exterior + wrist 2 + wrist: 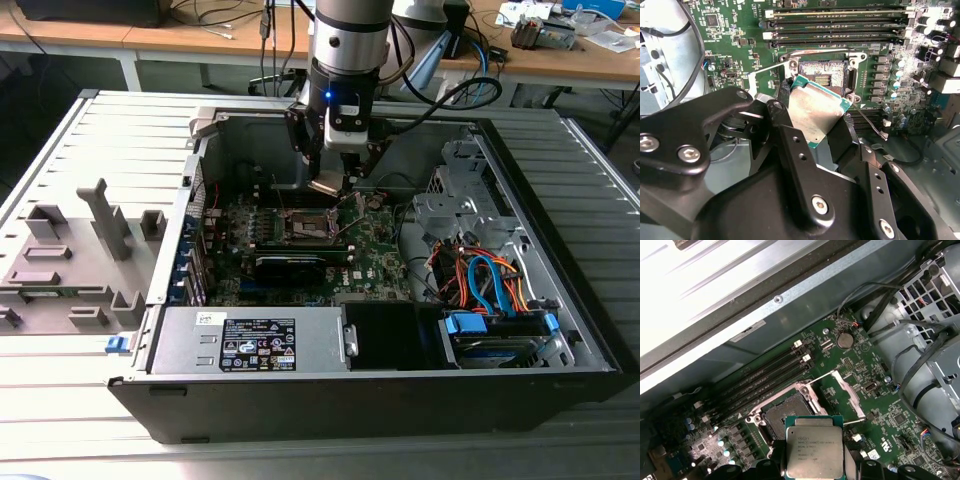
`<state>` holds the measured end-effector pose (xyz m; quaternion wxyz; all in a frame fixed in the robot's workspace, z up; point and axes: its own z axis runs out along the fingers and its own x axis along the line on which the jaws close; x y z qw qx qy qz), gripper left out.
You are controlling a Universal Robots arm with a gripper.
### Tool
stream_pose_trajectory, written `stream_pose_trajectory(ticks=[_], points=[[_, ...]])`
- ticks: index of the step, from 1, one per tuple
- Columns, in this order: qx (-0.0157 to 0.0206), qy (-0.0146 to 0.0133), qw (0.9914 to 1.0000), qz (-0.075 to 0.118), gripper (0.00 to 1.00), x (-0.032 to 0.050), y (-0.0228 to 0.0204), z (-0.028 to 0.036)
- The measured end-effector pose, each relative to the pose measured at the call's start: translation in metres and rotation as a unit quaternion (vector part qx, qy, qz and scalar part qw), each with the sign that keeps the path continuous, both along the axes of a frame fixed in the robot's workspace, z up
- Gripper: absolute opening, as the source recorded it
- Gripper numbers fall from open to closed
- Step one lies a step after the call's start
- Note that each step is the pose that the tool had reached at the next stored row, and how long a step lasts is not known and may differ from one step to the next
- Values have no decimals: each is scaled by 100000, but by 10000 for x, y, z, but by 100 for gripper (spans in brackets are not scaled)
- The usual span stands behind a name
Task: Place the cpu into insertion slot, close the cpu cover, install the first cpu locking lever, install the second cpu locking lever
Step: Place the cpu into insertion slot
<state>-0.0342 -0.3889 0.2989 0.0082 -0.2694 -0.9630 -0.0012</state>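
My gripper is shut on the cpu, a flat pale silver square held tilted between the black fingers. The cpu hangs above the green board, a little apart from the insertion slot. In the second wrist view the cpu overlaps the near corner of the insertion slot, whose brownish-gold contact field lies bare. In the first wrist view the cpu sits just short of the insertion slot. Beside the slot, the cpu cover stands swung open.
The board lies inside an open computer case. Long black memory slots run beside the socket. A long black card, a power supply and a bundle of drive cables lie nearby. A grey fixture stands outside the case.
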Motion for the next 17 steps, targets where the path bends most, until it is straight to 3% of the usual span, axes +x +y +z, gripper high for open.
stream_pose_trajectory(ticks=[17], points=[[-1, 1, 99996, -899, 55, 0, 0, 0]])
